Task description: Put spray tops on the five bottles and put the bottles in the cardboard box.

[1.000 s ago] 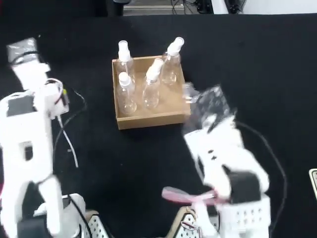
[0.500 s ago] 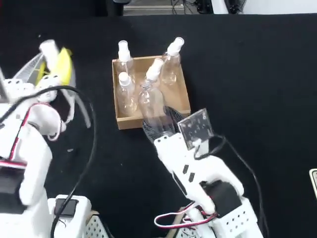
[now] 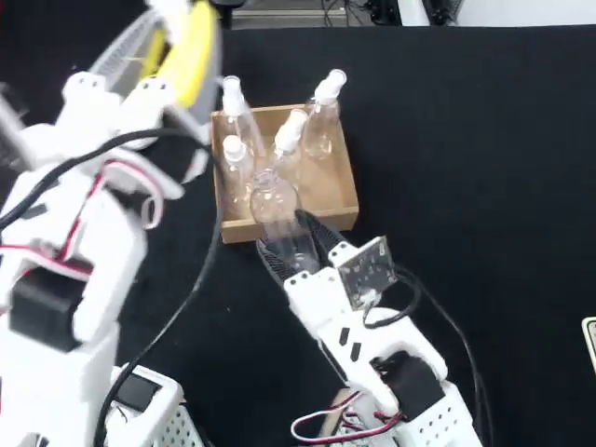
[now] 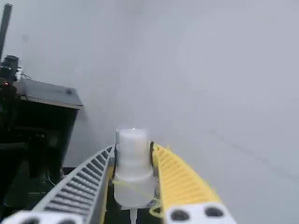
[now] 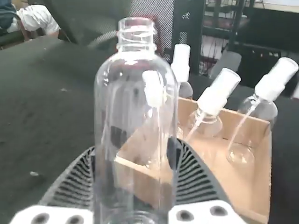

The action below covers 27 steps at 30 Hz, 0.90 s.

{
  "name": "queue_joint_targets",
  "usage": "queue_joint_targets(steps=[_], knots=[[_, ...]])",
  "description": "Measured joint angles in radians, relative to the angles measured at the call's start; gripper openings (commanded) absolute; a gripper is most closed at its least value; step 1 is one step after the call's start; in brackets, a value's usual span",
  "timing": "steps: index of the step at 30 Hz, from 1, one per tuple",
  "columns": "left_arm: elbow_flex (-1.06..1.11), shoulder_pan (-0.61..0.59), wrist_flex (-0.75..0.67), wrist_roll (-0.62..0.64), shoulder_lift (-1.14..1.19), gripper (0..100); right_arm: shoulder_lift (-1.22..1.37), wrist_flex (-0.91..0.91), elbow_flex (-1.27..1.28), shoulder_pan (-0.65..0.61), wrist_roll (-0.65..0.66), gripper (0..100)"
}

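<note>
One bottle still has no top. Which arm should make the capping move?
Left, probably: the left gripper holds the spray top raised, free to come down; the right gripper holds the open bottle, neck up.

No legible text, label, number or sign on bottle (image 3: 275, 200), spray top (image 4: 133, 163), cardboard box (image 3: 337, 191).

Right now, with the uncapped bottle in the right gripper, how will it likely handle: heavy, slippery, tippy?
The uncapped bottle looks empty and clear, so it is probably light. Its smooth round wall could slip or twist between the ribbed fingers of the right gripper. Tall and narrow, it may tip if set down carelessly.
</note>
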Motion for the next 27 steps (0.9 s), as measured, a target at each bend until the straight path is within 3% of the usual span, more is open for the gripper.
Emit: queue_joint_targets(steps=[11,27], knots=[[-0.028,0.017,0.051,-0.098,0.054,3,0.000,0.000,0.000,-0.006,0.000,1.1],[0.029,0.015,0.155,-0.091,0.054,3,0.000,0.000,0.000,-0.006,0.000,1.1]])
